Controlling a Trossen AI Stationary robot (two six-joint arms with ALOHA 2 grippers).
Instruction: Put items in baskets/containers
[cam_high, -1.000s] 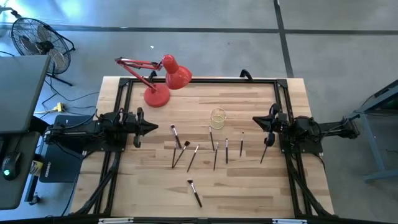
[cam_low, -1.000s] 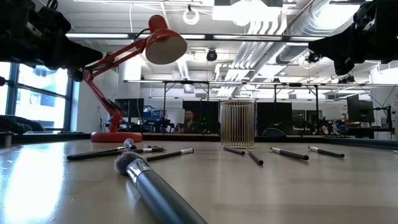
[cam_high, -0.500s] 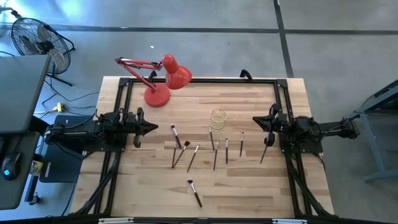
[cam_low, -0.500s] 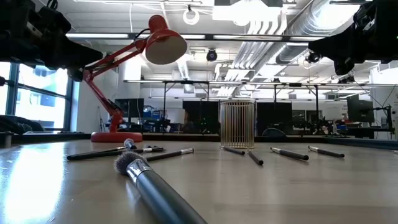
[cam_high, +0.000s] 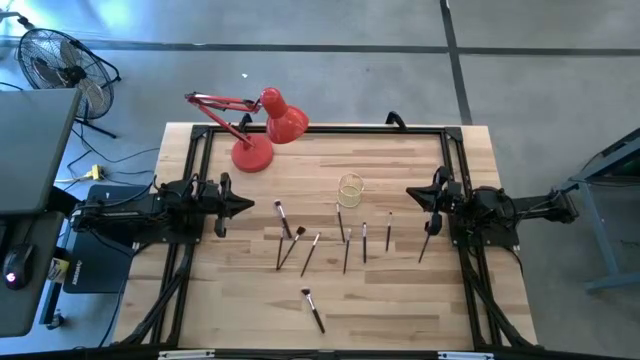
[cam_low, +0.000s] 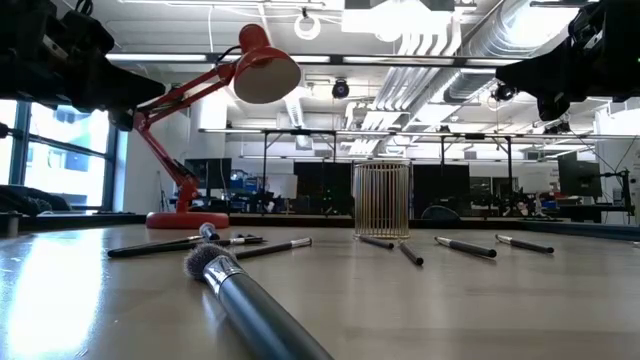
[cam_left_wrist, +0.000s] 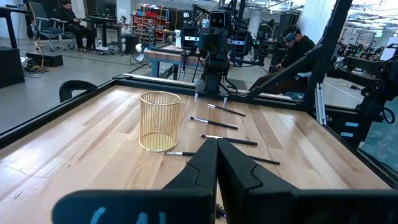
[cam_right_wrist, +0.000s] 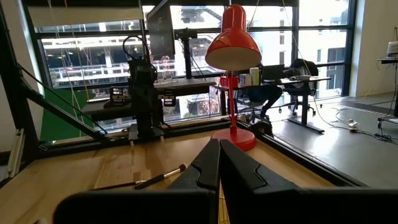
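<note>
Several thin dark brushes (cam_high: 346, 250) lie flat on the wooden table (cam_high: 400, 310), most of them in a loose row at its middle. One brush (cam_high: 313, 309) lies alone toward the near edge and shows large in the low view (cam_low: 250, 300). Another brush (cam_high: 428, 241) lies beside the right arm. A small golden wire cup (cam_high: 350, 188) stands upright just beyond the row (cam_left_wrist: 160, 121). My left gripper (cam_high: 248, 207) hangs shut at the table's left side (cam_left_wrist: 217, 142). At the right side my right gripper (cam_high: 410, 193) is shut too (cam_right_wrist: 219, 142). Both point level toward the middle, above the table.
A red desk lamp (cam_high: 255, 140) stands at the far left of the table, its shade (cam_low: 265, 75) leaning over the wood. A black frame rail (cam_high: 320, 130) runs along the far edge. A floor fan (cam_high: 60, 60) stands off the table.
</note>
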